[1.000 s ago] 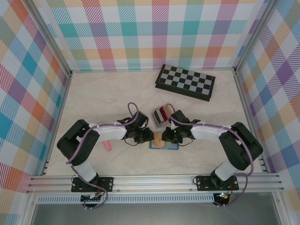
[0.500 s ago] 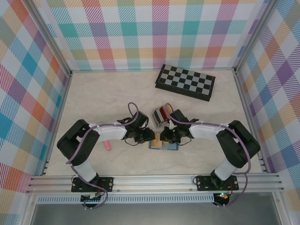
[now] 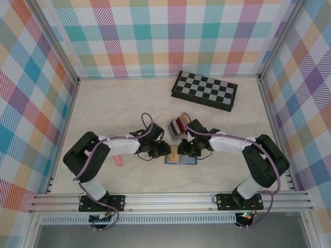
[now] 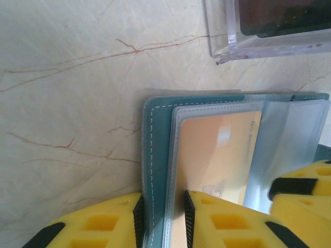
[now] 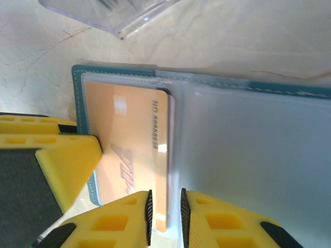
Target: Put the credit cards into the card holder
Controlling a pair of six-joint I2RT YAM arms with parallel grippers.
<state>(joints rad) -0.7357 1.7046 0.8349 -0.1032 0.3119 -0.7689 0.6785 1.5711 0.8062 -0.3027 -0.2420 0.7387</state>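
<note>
At the middle of the counter (image 3: 114, 113), both arms fold inward and low, the left gripper (image 4: 163, 223) clamped narrowly on the edge of the open teal holder (image 4: 156, 139), the right gripper (image 5: 165, 217) slightly open just above the tan card (image 5: 129, 150) that lies flat at its clear sleeve.

The left pincer (image 4: 162, 216) grips the teal card holder (image 4: 155, 134), a tan card (image 4: 214, 155) sleeved inside.

Your left gripper (image 3: 165, 150) and right gripper (image 3: 182, 150) cover most of the card holder (image 3: 189, 161) from above. On the right wrist, the tan card (image 5: 129, 144) loses its lower end between the fingers (image 5: 222, 222).
</note>
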